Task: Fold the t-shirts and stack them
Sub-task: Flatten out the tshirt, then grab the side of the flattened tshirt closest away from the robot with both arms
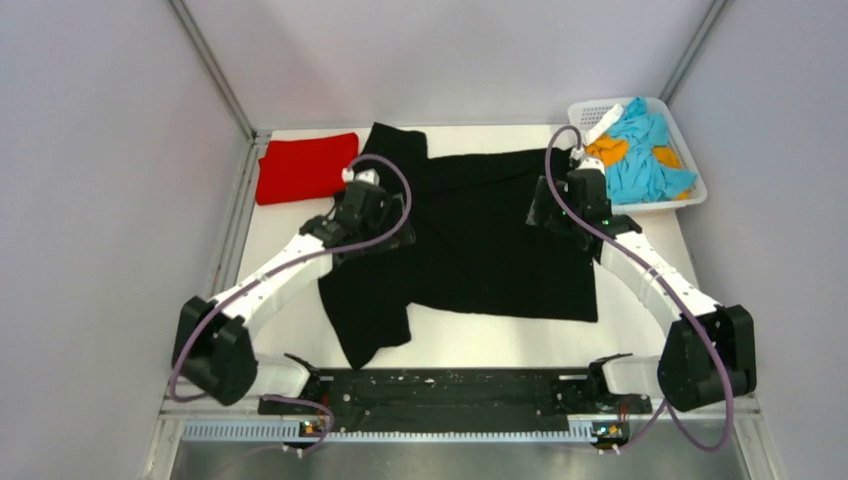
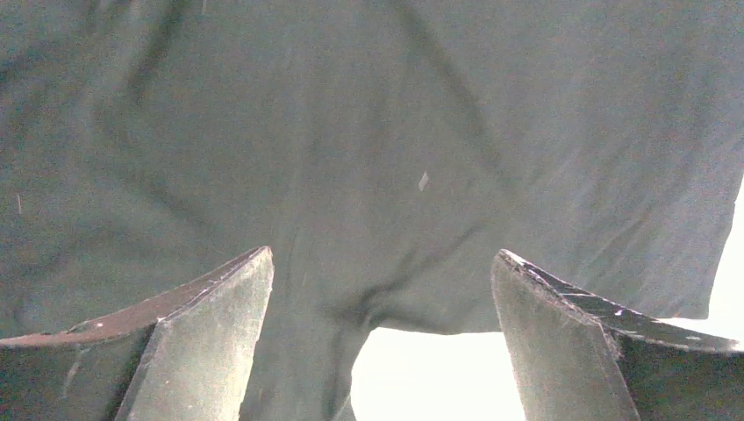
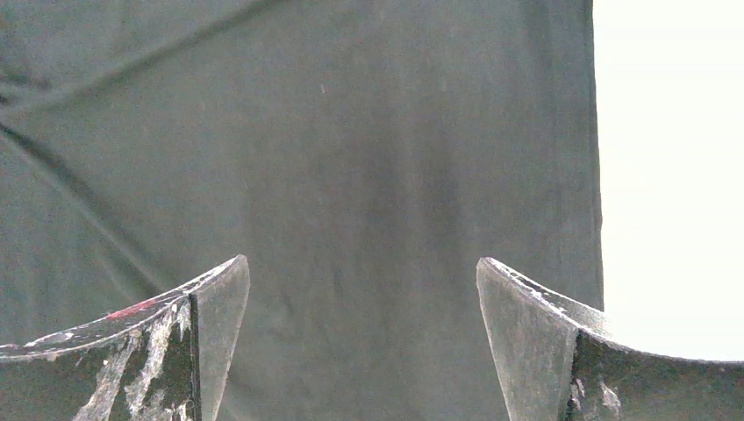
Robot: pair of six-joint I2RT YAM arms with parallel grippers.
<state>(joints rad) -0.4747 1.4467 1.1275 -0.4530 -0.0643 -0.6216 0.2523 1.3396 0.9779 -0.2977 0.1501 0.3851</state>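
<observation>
Creased, soft (perhaps cotton) black t-shirt (image 1: 490,230) — left claw (image 2: 382,253) and right claw (image 3: 361,260) gape above.

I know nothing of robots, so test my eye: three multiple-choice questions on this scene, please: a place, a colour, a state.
1. Where on the table does the red t-shirt lie? A. near edge B. far left corner C. centre
2. The cloths in the white basket are: A. blue and orange B. green and pink C. all red
3. The left tool and right tool are: A. both shut on cloth B. both open, empty C. one shut
Answers: B, it sits folded at far left; A, those colours show; B, both stand wide above the black t-shirt.
</observation>
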